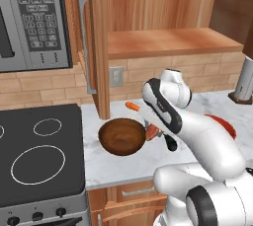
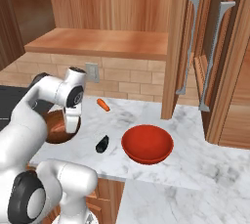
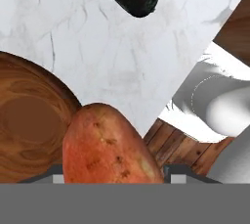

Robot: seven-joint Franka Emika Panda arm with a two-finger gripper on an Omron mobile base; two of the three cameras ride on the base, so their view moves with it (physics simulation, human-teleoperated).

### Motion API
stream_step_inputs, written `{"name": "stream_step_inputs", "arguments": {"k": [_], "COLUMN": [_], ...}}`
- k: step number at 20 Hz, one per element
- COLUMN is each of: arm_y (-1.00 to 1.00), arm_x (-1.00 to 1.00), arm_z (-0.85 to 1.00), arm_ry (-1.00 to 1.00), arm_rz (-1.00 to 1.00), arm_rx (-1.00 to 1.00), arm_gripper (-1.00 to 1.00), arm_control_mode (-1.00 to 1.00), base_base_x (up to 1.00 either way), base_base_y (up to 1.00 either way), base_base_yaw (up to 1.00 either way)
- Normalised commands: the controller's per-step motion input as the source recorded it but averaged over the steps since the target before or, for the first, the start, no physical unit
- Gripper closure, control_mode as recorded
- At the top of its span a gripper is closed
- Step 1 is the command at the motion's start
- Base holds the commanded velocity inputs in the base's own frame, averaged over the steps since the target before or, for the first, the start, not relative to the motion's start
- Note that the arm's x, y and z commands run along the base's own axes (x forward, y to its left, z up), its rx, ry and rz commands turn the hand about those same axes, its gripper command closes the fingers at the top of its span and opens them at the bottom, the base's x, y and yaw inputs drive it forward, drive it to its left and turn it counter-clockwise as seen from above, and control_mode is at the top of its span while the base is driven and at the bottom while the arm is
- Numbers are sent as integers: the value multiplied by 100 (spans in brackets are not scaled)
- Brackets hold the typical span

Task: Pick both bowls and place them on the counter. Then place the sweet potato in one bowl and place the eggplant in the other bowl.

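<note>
Step in hand: sweet potato (image 3: 110, 145) carried between the gripper (image 3: 113, 179) jaws, just beside the rim of the wooden bowl (image 1: 121, 137), low centre of the hand view.
Gripper: closed around the sweet potato, fingertips mostly hidden behind it; hold looks firm, though contact is hard to confirm.
Next move: shift over the brown bowl's hollow, lower, release; eggplant (image 2: 102, 143) afterwards into the red bowl (image 2: 147, 144).
Eggplant: lying on the counter (image 2: 195, 149), centre of the right base view, between the two bowls.
Bowls: two, both already on the counter, both seemingly unfilled.
Vegetables: one sweet potato, one eggplant, one carrot (image 2: 102, 104) near the back wall.
</note>
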Motion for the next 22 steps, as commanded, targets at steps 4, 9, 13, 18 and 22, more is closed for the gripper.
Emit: {"name": "stream_step_inputs", "arguments": {"k": [4, 9, 13, 18, 22], "arm_y": [38, 31, 10, 10, 25], "arm_x": [33, 10, 12, 16, 12], "arm_z": [-6, -40, -32, -26, -13], "arm_ry": [12, 2, 0, 0, 1], "arm_rz": [0, 0, 0, 0, 0], "arm_rx": [-6, -10, 0, 0, -3], "arm_gripper": [100, 100, 100, 100, 100], "arm_control_mode": [-100, -100, -100, -100, -100], "base_base_x": [0, 0, 0, 0, 0], "base_base_y": [0, 0, 0, 0, 0], "base_base_yaw": [0, 0, 0, 0, 0]}}
